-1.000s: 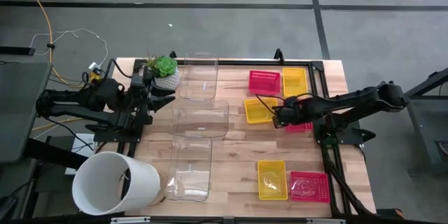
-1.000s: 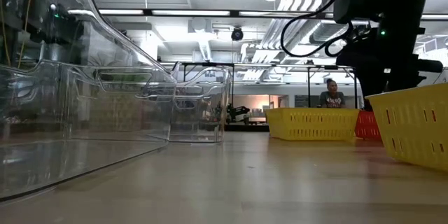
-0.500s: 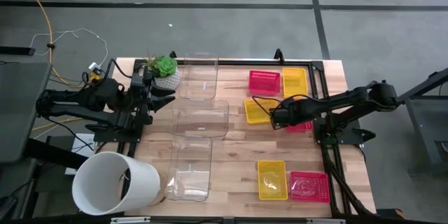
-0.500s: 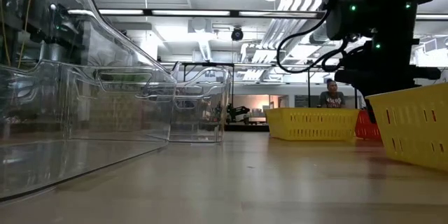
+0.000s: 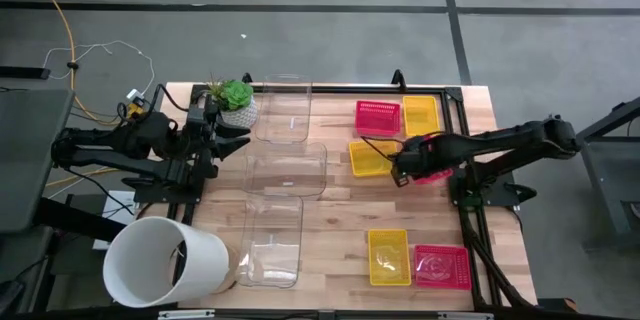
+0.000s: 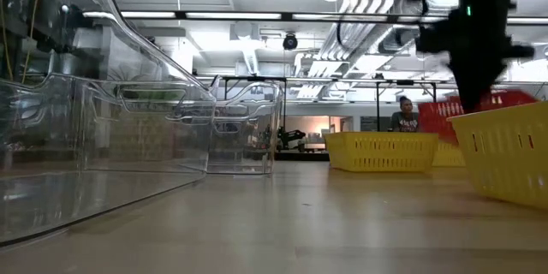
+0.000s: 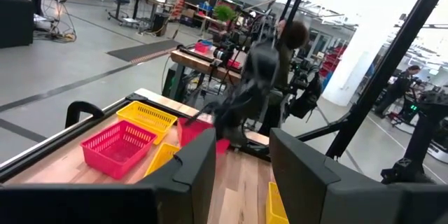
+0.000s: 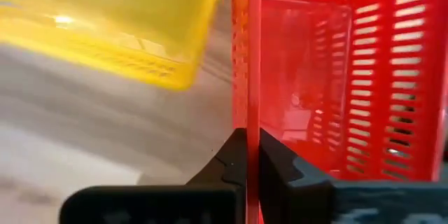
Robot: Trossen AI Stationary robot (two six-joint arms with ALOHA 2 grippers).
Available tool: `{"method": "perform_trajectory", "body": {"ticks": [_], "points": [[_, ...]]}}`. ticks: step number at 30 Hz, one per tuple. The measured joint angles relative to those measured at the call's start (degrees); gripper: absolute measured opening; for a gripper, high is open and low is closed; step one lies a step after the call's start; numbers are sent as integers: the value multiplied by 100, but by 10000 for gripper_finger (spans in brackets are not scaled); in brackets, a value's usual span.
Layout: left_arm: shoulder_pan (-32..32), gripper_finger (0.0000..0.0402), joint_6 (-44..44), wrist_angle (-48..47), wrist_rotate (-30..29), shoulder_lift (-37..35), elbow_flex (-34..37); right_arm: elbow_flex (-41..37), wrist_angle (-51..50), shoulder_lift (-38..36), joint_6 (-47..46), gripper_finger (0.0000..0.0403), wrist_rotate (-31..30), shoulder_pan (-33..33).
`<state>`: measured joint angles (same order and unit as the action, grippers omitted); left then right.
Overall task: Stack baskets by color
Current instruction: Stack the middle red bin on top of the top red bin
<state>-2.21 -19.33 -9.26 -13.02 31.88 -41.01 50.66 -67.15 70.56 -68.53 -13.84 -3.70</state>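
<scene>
Open industrial lab: exposed ceiling ducts (image 6: 360, 0), workbenches (image 7: 203, 59).

The right claw (image 8: 246, 155) snaps closed on the rim of the red basket (image 8: 336, 77), after gaping wide a second ago. That basket now rides up off the counter (image 6: 342, 214), tilted, hanging behind the claw, no longer lying flat beside the yellow basket (image 5: 366, 157).

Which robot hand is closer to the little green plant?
The left. The left gripper sits right beside the green plant at the table's left edge. The right gripper is far across the table, shut on a red basket.
</scene>
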Motion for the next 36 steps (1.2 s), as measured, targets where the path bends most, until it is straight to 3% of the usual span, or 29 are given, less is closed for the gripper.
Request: {"method": "perform_trajectory", "body": {"ticks": [4,8,13,18,25,36], "points": [[2,122,-1,1,0,0,0,1267,-801,-30,586,2,-755,-153],[2,122,0,2,-7,0,0,2208,-537,122,2770,1,-1057,209],[0,122,191,2,-96,0,0,2520,-76,584,5986,1,-971,1017],[0,122,195,2,-96,0,0,2401,102,1240,7839,1,-1042,1845],[0,122,195,2,-107,0,0,2064,1094,1972,8778,0,-653,2683],[1,122,195,2,-111,0,1,1771,1535,2392,9409,0,-463,2885]]}}
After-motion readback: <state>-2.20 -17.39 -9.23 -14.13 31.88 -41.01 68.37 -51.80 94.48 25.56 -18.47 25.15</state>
